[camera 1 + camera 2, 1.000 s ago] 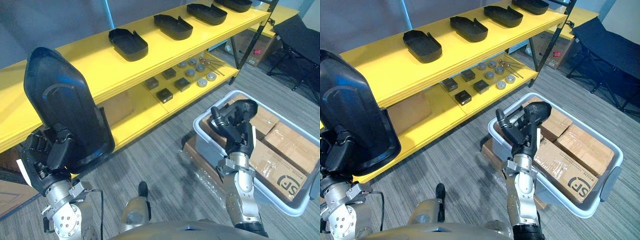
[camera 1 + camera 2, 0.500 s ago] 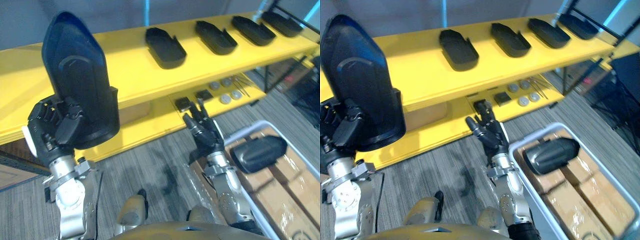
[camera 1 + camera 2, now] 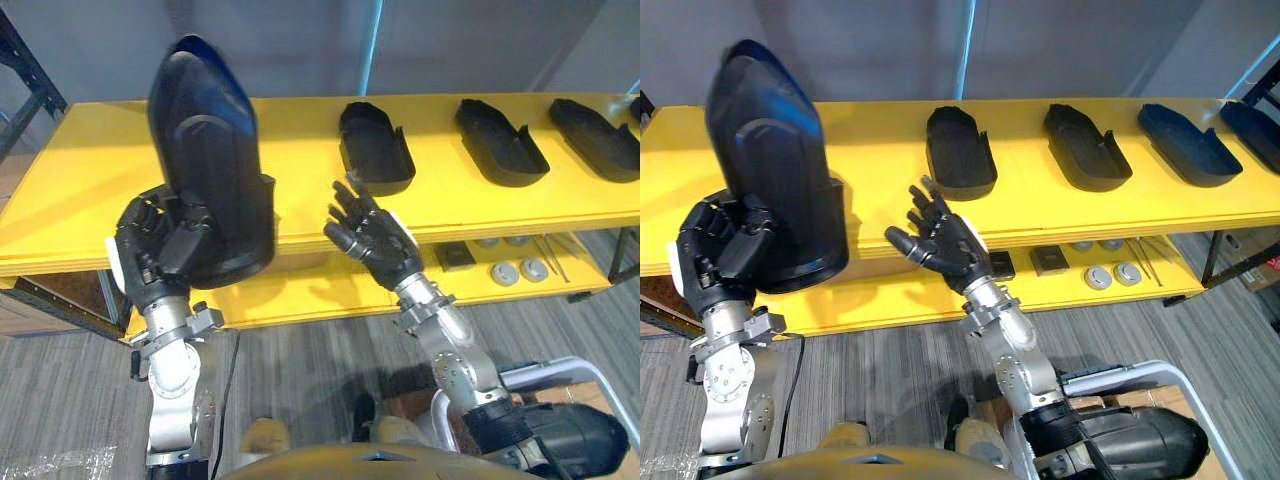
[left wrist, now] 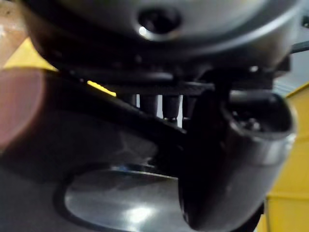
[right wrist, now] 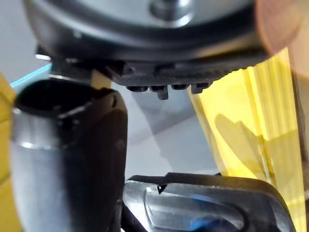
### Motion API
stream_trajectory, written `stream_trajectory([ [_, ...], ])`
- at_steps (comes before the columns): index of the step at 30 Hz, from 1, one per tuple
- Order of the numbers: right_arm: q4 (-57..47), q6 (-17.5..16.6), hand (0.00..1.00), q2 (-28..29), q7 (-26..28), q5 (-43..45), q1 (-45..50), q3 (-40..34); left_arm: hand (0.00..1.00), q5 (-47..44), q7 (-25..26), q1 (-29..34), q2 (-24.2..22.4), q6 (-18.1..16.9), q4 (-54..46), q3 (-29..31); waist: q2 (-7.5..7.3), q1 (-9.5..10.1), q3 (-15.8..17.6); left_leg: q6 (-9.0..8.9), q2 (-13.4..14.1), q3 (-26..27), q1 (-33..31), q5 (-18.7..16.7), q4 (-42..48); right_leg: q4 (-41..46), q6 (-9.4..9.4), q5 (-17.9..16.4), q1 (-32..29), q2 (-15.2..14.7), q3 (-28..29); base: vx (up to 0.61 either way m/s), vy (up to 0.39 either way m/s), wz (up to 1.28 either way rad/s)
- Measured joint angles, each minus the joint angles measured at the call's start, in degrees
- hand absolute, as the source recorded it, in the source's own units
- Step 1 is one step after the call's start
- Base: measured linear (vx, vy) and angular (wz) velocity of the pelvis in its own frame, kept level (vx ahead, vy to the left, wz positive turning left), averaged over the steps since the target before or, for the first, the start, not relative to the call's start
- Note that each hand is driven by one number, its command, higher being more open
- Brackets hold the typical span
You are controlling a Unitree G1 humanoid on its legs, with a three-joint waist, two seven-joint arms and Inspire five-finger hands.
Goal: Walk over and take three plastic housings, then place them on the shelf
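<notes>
My left hand is shut on a black plastic housing, held upright in front of the yellow shelf. In the left wrist view its thumb lies against the housing's glossy wall. To the housing's right, my right hand is open with fingers spread, raised before the shelf's front edge. Several more black housings lie in a row on the top board, the nearest just beyond my right hand, then another and another. One more housing lies at the lower right.
The lower yellow board holds small dark blocks and round metal parts. The top board is bare at its left end. A pale bin rim is on the grey carpet at the lower right. A dark rack post stands at the far left.
The whole view has swung round to face the shelf squarely. My right hand has come up from beside the bin to the shelf's front edge, open. The left hand keeps the housing upright.
</notes>
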Motion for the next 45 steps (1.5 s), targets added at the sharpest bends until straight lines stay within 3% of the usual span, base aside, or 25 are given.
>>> stream_trajectory([
  [4, -3.43, -0.89, 1.00, 0.07, -0.89, 0.20, 2.37, -4.64, 0.00, -0.04, -0.78, -1.55, -0.92, 0.04, 3.07, -0.19, 0.23, -0.54, -0.09, 0.00, -0.13, 5.96, -1.99, 2.18, 4.49, -1.05, -0.03, -0.01, 2.40, -1.92, -1.82, 0.05, -0.011, 0.34],
  [5, -4.76, -0.91, 1.00, 0.37, -0.97, 0.19, 2.44, -5.92, 0.00, -0.01, -1.20, -1.78, -1.45, 0.15, 3.52, -0.20, 0.17, -1.06, -0.01, 0.12, -0.68, 7.40, -3.06, 2.23, 6.50, -2.21, -0.39, -0.29, 4.03, -3.12, -2.42, 0.01, 0.047, 0.38],
  [7, -7.61, -0.97, 1.00, 0.89, -0.97, 0.26, 2.49, -7.47, 0.00, 0.04, -1.92, -1.95, -1.53, 0.13, 3.50, -0.31, 0.72, -1.38, -0.04, 0.54, 0.79, 11.26, -3.45, 0.62, 4.88, -3.02, 0.03, -0.69, 5.65, -3.81, -2.57, -0.01, 0.084, 0.18],
  [8, -9.63, -1.22, 1.00, 0.73, -1.00, 0.25, 2.62, -8.07, 0.00, 0.05, -1.99, -1.94, -1.55, 0.12, 3.50, -0.36, 1.54, -1.75, -0.30, 0.62, 2.14, 13.05, -3.43, 1.49, 2.17, -3.05, 0.75, -1.13, 6.40, -4.07, -2.63, -0.02, 0.177, -0.13],
  [9, -11.47, -1.85, 1.00, 0.16, -1.10, 0.25, 3.10, -8.22, 0.00, 0.05, -2.13, -2.04, -1.57, 0.11, 3.50, -0.64, 2.86, -1.88, -1.10, 0.19, 3.20, 15.03, -3.33, 4.55, -0.58, -2.75, 2.18, -1.34, 6.46, -4.08, -2.32, 0.01, 0.217, -0.24],
  [10, -12.08, -2.40, 1.00, 0.04, -1.14, 0.24, 3.47, -8.27, 0.00, 0.05, -2.26, -2.06, -1.49, 0.11, 3.53, -0.83, 3.28, -1.81, -1.47, -0.58, 3.13, 15.80, -2.93, 6.43, -0.88, -2.59, 2.77, -1.39, 6.43, -4.28, -1.63, 0.06, 0.268, -0.36],
  [12, -13.28, -3.62, 1.00, 1.18, -2.44, -0.28, 4.67, -8.31, 0.00, 0.12, -2.32, -2.88, -0.24, 0.13, 3.49, -1.08, 1.94, -2.05, -2.41, 0.16, 0.41, 18.04, -1.82, 6.20, -2.54, -3.32, 4.46, -0.47, 6.31, -7.05, 0.01, 0.09, 0.236, -0.27],
  [14, -13.43, -5.09, 1.00, 2.57, -4.24, -0.35, 5.16, -8.38, 0.00, 0.26, -2.99, -4.96, 1.24, 0.18, 3.38, -1.08, 0.94, -3.03, -2.75, 2.29, -3.66, 20.11, -0.07, 7.26, -6.03, -4.63, 6.01, 1.26, 5.98, -10.62, 0.92, 0.09, 0.263, -0.17],
  [17, -13.04, -5.75, 1.00, 4.68, -6.35, -1.43, 6.43, -8.19, 0.00, 0.27, -3.94, -5.85, 2.23, 1.29, 1.28, -0.25, 1.16, -3.40, -2.77, 3.75, -6.01, 23.18, 2.02, 7.35, -8.24, -4.27, 6.27, 3.06, 4.92, -12.87, 1.25, 0.07, 0.185, -0.36],
  [25, -13.03, -5.17, 1.00, 6.88, -9.71, -4.67, 9.21, -8.16, 0.00, -5.60, -5.90, -8.75, 3.30, 7.64, -1.70, 0.58, 1.13, -5.37, -2.79, 3.31, -5.06, 23.93, 1.71, 6.42, -9.51, -5.84, 5.28, 4.71, 4.34, -11.40, 0.34, 0.03, 0.014, -0.10],
  [35, -13.01, -3.28, 1.00, 4.79, -7.19, -5.60, 10.77, -7.67, 0.00, -15.45, 3.87, -17.23, 4.09, 11.28, 16.22, 2.60, 1.14, -7.09, -2.82, 2.48, -5.06, 24.13, 4.84, 9.70, -15.49, -6.86, 5.42, 4.82, 4.92, -10.01, 0.68, 0.00, -0.024, -0.01],
  [37, -13.03, -3.30, 1.00, 4.77, -8.30, -7.97, 11.01, -6.40, 0.00, -15.58, 5.76, -18.31, 5.39, 11.34, 18.06, 3.58, 1.15, -7.98, -2.81, 2.44, -5.16, 24.33, 4.99, 10.10, -16.16, -7.35, 5.41, 4.79, 4.90, -9.97, 0.83, -0.04, -0.011, -0.05],
  [42, -12.99, -3.40, 1.00, 4.84, -17.52, -19.11, 14.26, -5.31, 0.00, -16.31, 7.39, -22.33, 7.35, 11.37, 20.80, 5.80, 1.90, -8.33, -2.58, 2.20, -5.01, 25.72, 4.91, 10.38, -16.19, -7.54, 5.19, 4.57, 3.92, -9.54, 2.94, -0.03, -0.018, -0.12],
  [45, -12.99, -3.62, 1.00, 4.71, -17.89, -20.56, 16.00, -7.99, 0.00, -16.34, 7.37, -24.12, 9.08, 12.10, 23.10, 6.90, 2.65, -8.84, -2.48, 2.17, -5.01, 26.83, 5.39, 10.40, -16.42, -7.51, 5.09, 4.48, 3.48, -9.38, 4.24, -0.02, -0.012, -0.22],
])
